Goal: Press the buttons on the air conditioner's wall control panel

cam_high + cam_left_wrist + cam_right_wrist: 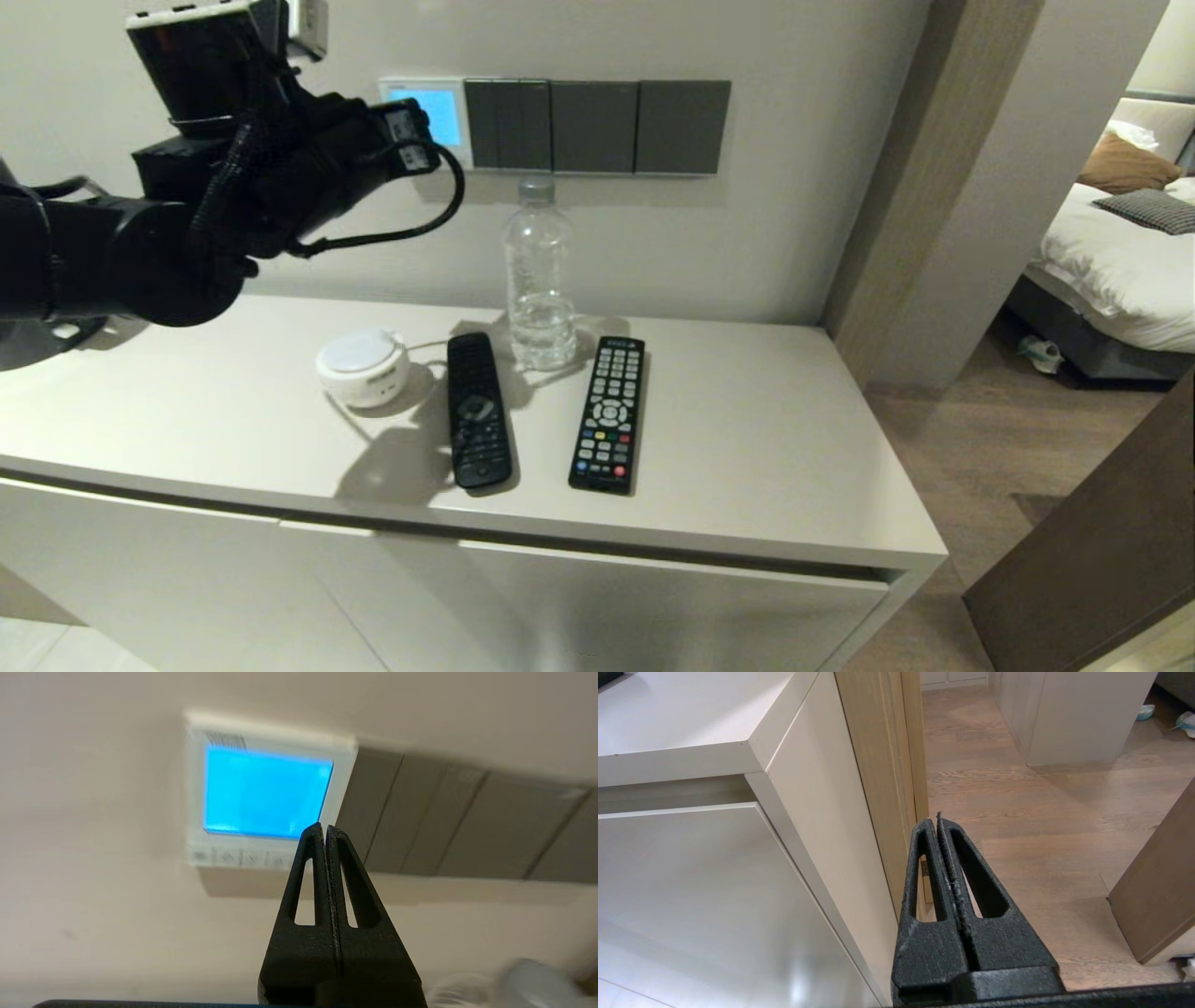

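The air conditioner's wall control panel [446, 90] is a white square with a lit blue screen [266, 791], on the wall left of the grey switch plates. The buttons [238, 857] are a row of small pale keys under the screen. My left gripper [323, 828] is shut and empty, raised in front of the panel. Its tips line up with the screen's lower right corner, just above the key row. I cannot tell whether they touch the panel. In the head view my left arm [233, 187] hides the keys. My right gripper [934, 819] is shut and empty, low beside the cabinet's end.
Three dark grey switch plates [595, 126] sit right of the panel. On the cabinet top [794, 448] stand a water bottle [539, 280], a white round device [362, 366], a black remote [478, 409] and a buttoned remote [610, 413]. A doorway opens on the right.
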Robot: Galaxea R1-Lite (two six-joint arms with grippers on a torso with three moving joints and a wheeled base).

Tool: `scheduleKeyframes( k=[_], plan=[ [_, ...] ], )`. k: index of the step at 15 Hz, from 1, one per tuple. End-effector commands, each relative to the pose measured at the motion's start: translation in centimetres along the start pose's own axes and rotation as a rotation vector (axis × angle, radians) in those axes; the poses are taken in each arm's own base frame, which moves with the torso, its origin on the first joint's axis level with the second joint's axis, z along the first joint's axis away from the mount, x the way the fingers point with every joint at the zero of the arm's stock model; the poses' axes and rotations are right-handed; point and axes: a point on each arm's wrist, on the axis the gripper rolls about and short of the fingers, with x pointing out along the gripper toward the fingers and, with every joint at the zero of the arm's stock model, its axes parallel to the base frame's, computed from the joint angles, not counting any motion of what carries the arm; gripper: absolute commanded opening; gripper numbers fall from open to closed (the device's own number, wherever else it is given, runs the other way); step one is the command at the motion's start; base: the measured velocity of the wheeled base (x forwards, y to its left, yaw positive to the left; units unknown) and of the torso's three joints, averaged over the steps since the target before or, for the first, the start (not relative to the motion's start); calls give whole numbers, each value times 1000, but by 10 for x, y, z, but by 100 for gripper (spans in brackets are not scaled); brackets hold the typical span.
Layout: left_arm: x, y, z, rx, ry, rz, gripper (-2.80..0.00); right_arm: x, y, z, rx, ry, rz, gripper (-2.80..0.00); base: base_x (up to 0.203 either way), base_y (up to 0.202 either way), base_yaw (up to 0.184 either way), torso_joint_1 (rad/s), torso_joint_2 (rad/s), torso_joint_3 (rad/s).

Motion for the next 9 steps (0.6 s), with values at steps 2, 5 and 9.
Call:
scheduleKeyframes(
  k=[2,5,9],
  plan=[
    [-45,-3,43,0,-83,0,-280,0,0,0,0,3,0,-280,0,0,0,0,0,0],
    [-93,1,56,47,-92,22,-280,0,0,0,0,3,0,-280,0,0,0,0,0,0],
    [-175,9,52,104,-73,44,-280,0,0,0,0,3,0,-280,0,0,0,0,0,0]
  ],
)
